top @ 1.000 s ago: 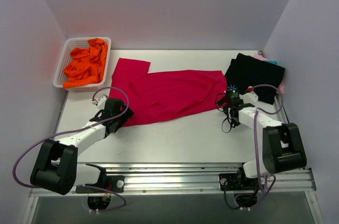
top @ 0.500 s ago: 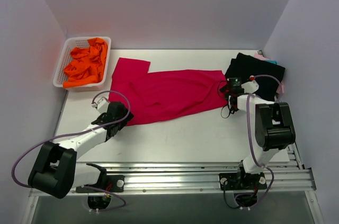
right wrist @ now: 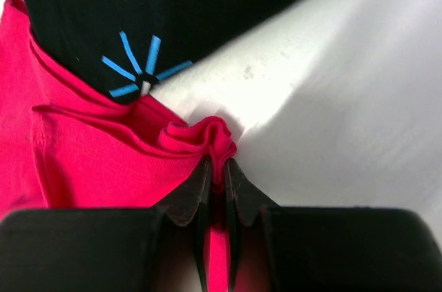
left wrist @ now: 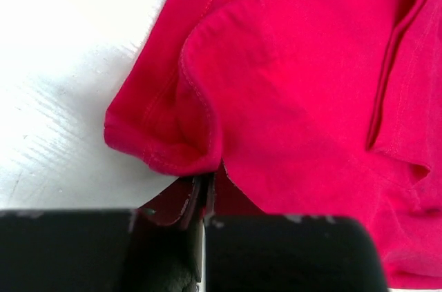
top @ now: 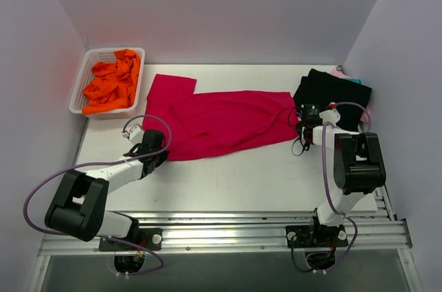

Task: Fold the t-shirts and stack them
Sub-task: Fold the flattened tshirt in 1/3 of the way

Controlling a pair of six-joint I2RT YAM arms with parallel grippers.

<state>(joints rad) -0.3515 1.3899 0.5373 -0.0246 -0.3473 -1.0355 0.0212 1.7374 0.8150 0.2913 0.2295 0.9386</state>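
Both arms (top: 110, 173) have white links, black joints, black fingers (right wrist: 185, 206) and looping purple cables (top: 27, 201).

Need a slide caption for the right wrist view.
Right gripper shut on a bunched edge of the red t-shirt, next to the black t-shirt.

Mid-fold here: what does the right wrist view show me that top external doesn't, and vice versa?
Only right wrist: the close detail of the right gripper pinched shut on a bunched edge of the red t-shirt, with the blue starburst mark on the black t-shirt just beyond the pinch.
Only top external: the left gripper at the red shirt's near-left corner, the white basket of orange cloth at far left, and a pink edge and a teal edge behind the black shirt.
Both: the right gripper, red t-shirt, black t-shirt and white table.
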